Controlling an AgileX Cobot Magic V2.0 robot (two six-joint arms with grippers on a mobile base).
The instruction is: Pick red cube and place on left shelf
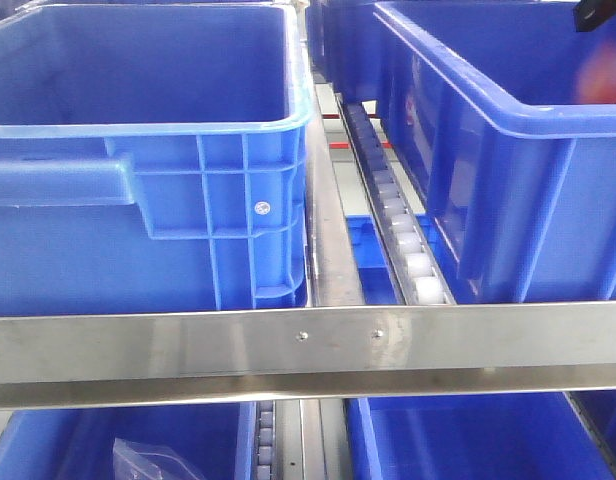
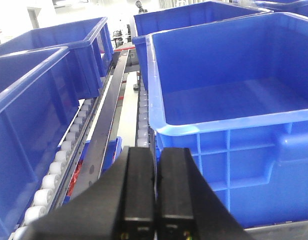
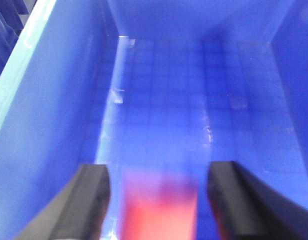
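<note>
Two blue crates side by side on the shelf (image 1: 308, 340), behind its flat riveted steel rail. Left crate (image 1: 148, 150) close to the front, right crate (image 1: 508, 150) angled slightly back. Between them, a white roller track (image 1: 403, 235) running away from the rail. More blue crates on the tier below, one with a clear plastic bag (image 1: 148, 462) inside.

Left gripper (image 2: 155, 195): black fingers pressed together with nothing between, hovering low over the gap beside a crate (image 2: 229, 100), roller track (image 2: 59, 165) to its left.

Right gripper (image 3: 156, 200): fingers spread wide, inside a crate (image 3: 194, 115), pointing at its gridded floor. Red cube (image 3: 160, 210) between the fingers, well above the floor; too blurred to say whether touching either finger. Probably the same red seen as a smudge (image 1: 600, 75) in the right crate from the front view.
</note>
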